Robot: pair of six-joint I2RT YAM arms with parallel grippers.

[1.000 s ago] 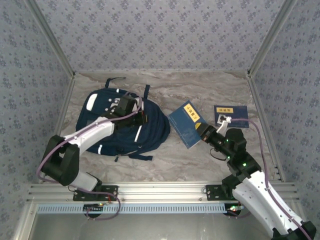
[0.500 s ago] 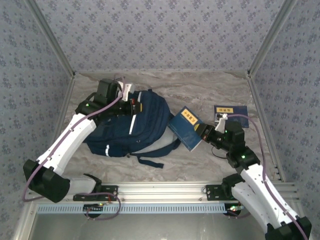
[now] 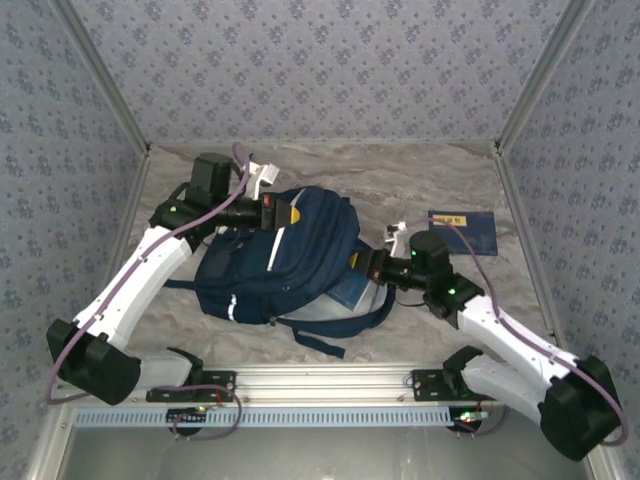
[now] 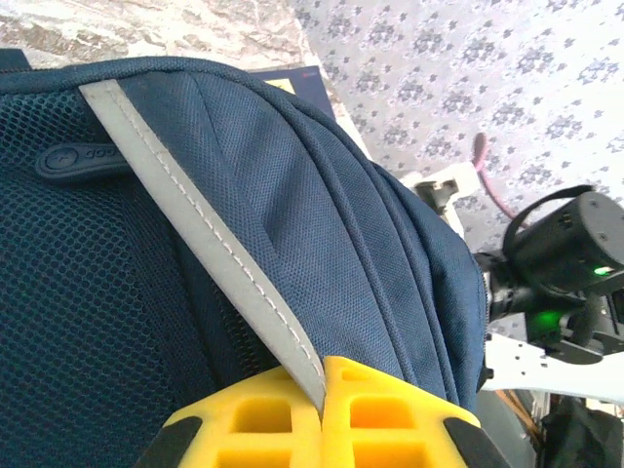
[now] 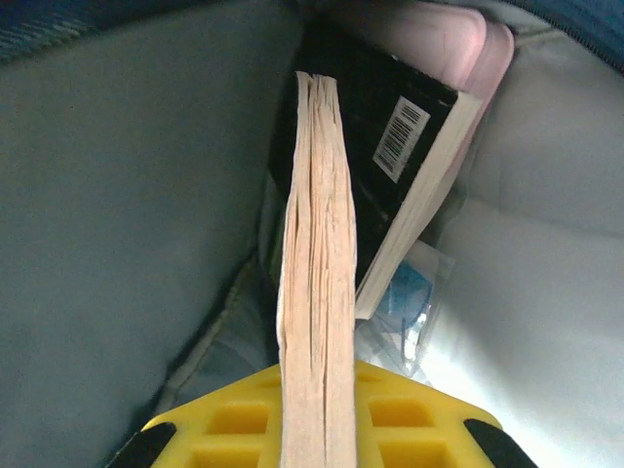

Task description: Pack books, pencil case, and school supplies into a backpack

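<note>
The navy backpack point(image 3: 300, 255) lies mid-table with its mouth facing right. My left gripper point(image 3: 272, 214) is shut on the backpack's grey reflective stripe point(image 4: 210, 244) and holds the top up. My right gripper point(image 3: 368, 266) is shut on a navy book point(image 3: 347, 292), which is pushed edge-first into the opening. Its page edges point(image 5: 317, 244) run straight out from the yellow fingers point(image 5: 409, 429). Inside are a black book with a barcode point(image 5: 390, 146), a white-and-blue plastic packet point(image 5: 409, 302), and a pale pink rounded thing point(image 5: 444, 34) that may be the pencil case.
A second navy book with a yellow label point(image 3: 463, 230) lies flat on the marble table point(image 3: 420, 180) at the right, behind my right arm. A backpack strap point(image 3: 320, 340) trails toward the front rail. Patterned walls close in the left, back and right.
My left gripper has lifted the backpack's top and dragged it to the right. My right gripper has carried the navy book leftward into the backpack's mouth.
</note>
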